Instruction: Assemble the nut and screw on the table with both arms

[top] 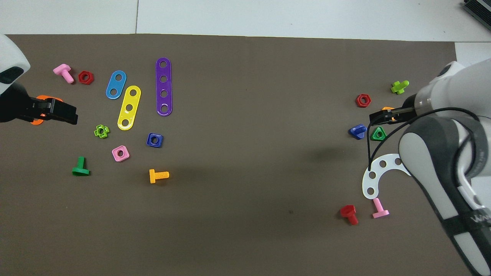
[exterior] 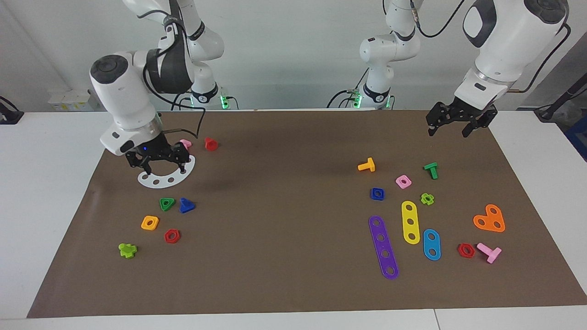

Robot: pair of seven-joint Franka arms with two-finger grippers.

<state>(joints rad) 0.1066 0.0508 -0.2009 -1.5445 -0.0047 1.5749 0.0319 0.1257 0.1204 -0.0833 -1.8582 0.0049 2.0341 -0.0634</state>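
Note:
The dark-blue square nut (exterior: 377, 194) (top: 154, 140) lies flat on the brown mat of the table (exterior: 293, 238), toward the left arm's end. The dark-blue screw (exterior: 186, 206) (top: 357, 131) rests toward the right arm's end, beside a green triangular nut (exterior: 167, 203). My right gripper (exterior: 164, 168) (top: 378, 115) hangs open and empty near the dark-blue screw. The screw lies just farther from the robots than the white curved strip. My left gripper (exterior: 448, 132) (top: 65, 114) is open and empty, up in the air over the mat's left end, by the orange part.
An orange square nut (exterior: 150, 222), a red hex nut (exterior: 172, 236) and a lime cross piece (exterior: 127, 250) lie around the screw. Around the blue nut lie a pink square nut (exterior: 403, 181), an orange screw (exterior: 367, 165), and purple (exterior: 383, 246) and yellow (exterior: 411, 222) strips.

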